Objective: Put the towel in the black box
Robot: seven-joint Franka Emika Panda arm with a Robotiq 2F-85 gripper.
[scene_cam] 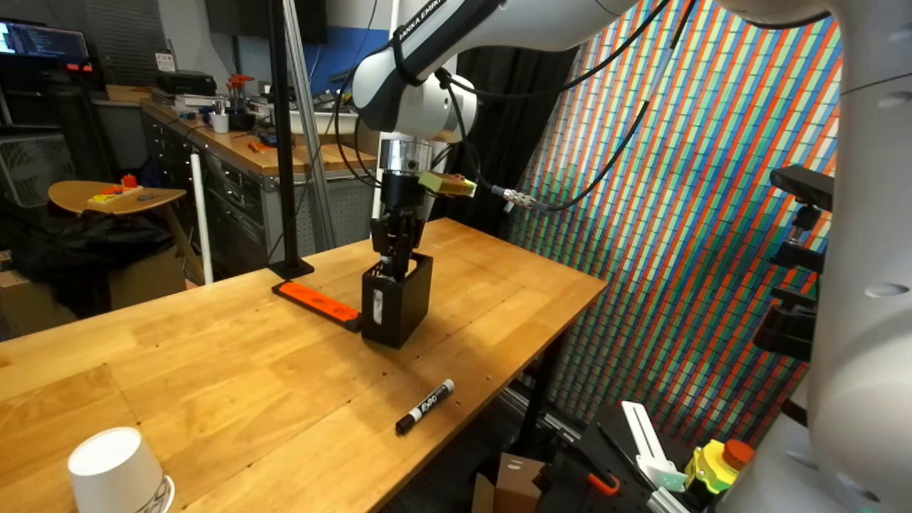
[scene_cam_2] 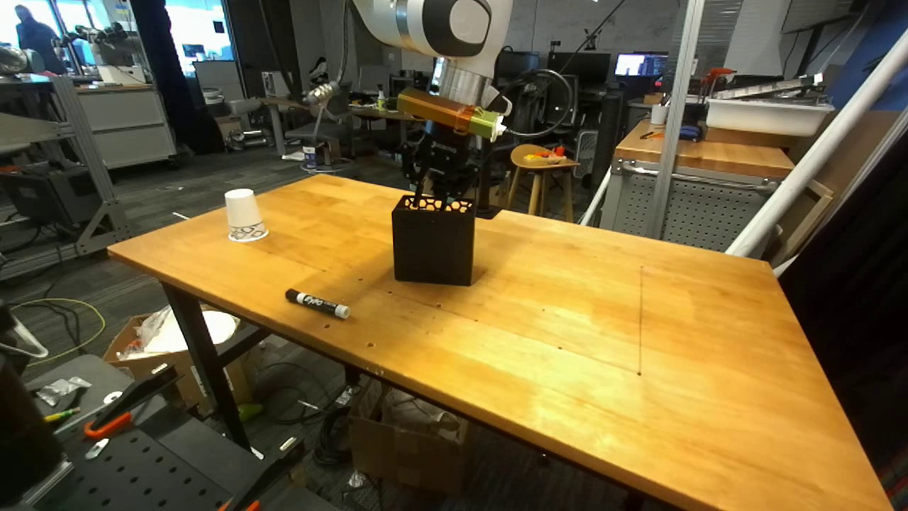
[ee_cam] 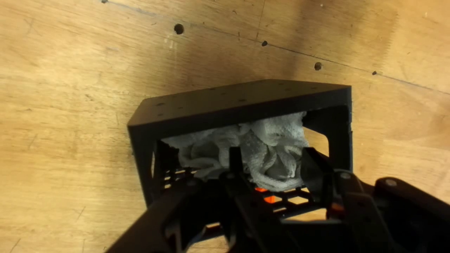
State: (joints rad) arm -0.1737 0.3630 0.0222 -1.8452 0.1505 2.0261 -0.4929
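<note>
Towel (ee_cam: 262, 153) — grey, crumpled — lies inside the black box (scene_cam_2: 433, 245). We see the gripper (ee_cam: 273, 153) pointing down into the box's mouth, fingers (ee_cam: 315, 167) clearly parted, no cloth pinched that we can make out; contact, we cannot tell. Box upright on the wooden table (scene_cam_2: 567, 305); orange strip (scene_cam: 318, 301) just beside, marker (scene_cam_2: 317, 303) near, upturned white cup (scene_cam_2: 243, 211) farther off.

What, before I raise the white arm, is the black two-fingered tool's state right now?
Tool: partly open, fingers apart; whether they touch the crumpled grey cloth towel can't be told.
</note>
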